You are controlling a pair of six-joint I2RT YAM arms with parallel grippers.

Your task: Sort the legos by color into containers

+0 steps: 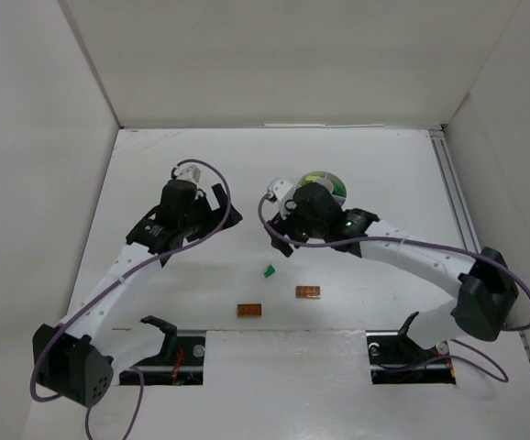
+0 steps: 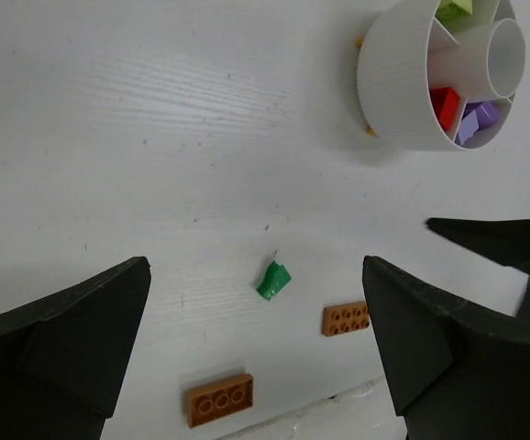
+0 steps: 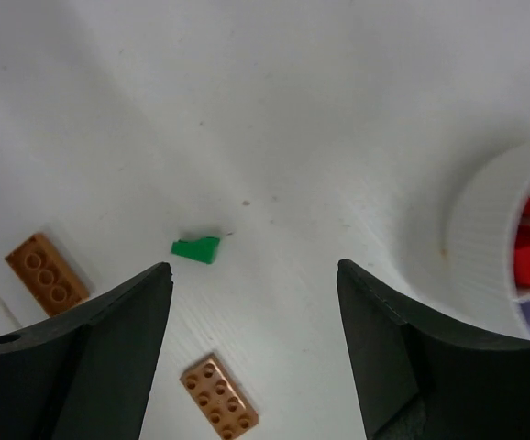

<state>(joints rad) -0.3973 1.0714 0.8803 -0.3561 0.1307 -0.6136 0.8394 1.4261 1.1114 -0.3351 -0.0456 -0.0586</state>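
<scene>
Presently, item by item, from the claws outward.

Right gripper (image 3: 254,267): its fingers are standing wide apart and gripping nothing. It is hovering over the table (image 1: 384,165) beside the dish, and the green lego (image 3: 196,248) is lying close under its gap.

Left gripper (image 2: 256,263): this one is likewise spread and carrying nothing. It is hanging over bare table, apart from the dish, and looking down on the same loose pieces.

Loose legos, three showing: the green one is lying alone. Two orange-brown bricks (image 1: 249,310) (image 1: 307,291) are lying flat, one with studs up and one upside down, nearer the arm bases, apart from each other and from the green piece.

White dish (image 2: 398,82): it is sitting at the far side, and in the overhead view the right arm is covering much of it. Its wedges are holding red pieces (image 2: 444,105), purple pieces (image 2: 480,119) and yellow-green pieces (image 2: 453,11), each colour in its own section. A small orange spot (image 2: 368,131) is showing at the foot of its outer wall. It may be a brick, but it is too small to tell.

Standing of the job: the sorting is looking well advanced. No red, purple or yellow-green is lying on the table, so those colours are reading as done. The green piece and both orange-brown bricks are waiting to be picked, and neither claw is grasping anything yet.
</scene>
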